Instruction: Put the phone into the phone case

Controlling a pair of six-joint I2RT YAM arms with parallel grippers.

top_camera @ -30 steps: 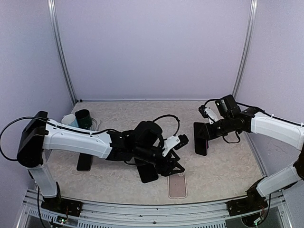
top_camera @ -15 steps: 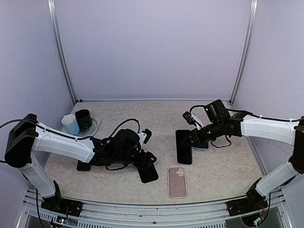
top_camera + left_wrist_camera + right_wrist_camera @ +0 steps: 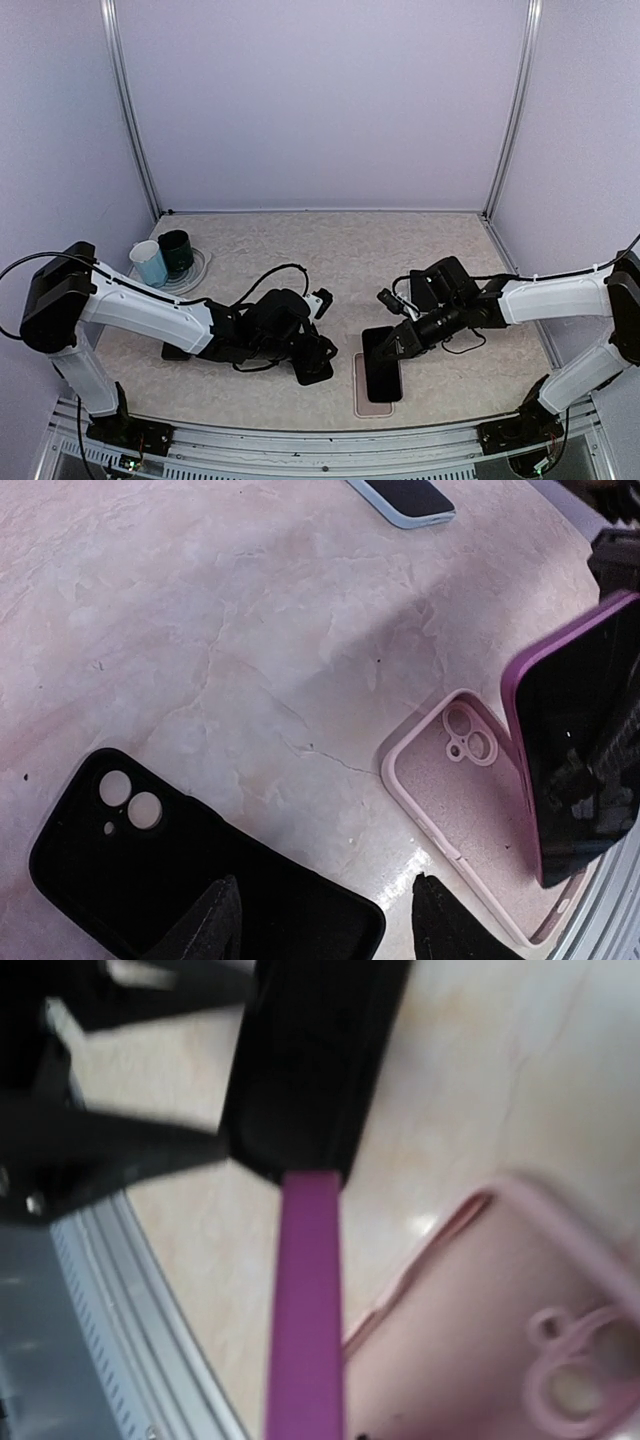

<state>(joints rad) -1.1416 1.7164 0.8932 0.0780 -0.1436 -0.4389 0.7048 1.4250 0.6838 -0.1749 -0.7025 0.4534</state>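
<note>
The phone (image 3: 383, 378), dark-screened with a purple rim, hangs tilted just above the pink phone case (image 3: 372, 409), which lies open side up near the table's front edge. My right gripper (image 3: 402, 341) is shut on the phone's upper end. In the right wrist view the phone's purple edge (image 3: 305, 1300) runs down the middle, with the pink case (image 3: 500, 1350) beside it. In the left wrist view the phone (image 3: 575, 770) covers the right part of the pink case (image 3: 465, 810). My left gripper (image 3: 330, 925) is open, low over a corner of a black case (image 3: 150, 880), holding nothing.
The black case (image 3: 312, 368) lies left of the pink one. A flat dark object (image 3: 178, 350) lies further left. Two mugs (image 3: 160, 262) stand on a plate at the back left. A light-blue-rimmed phone (image 3: 405, 495) lies further back. A metal rail (image 3: 320, 440) borders the front edge.
My right arm has carried the phone from the table's right middle down and forward to just over the pink case. My left arm drew back left and now sits over the black case.
</note>
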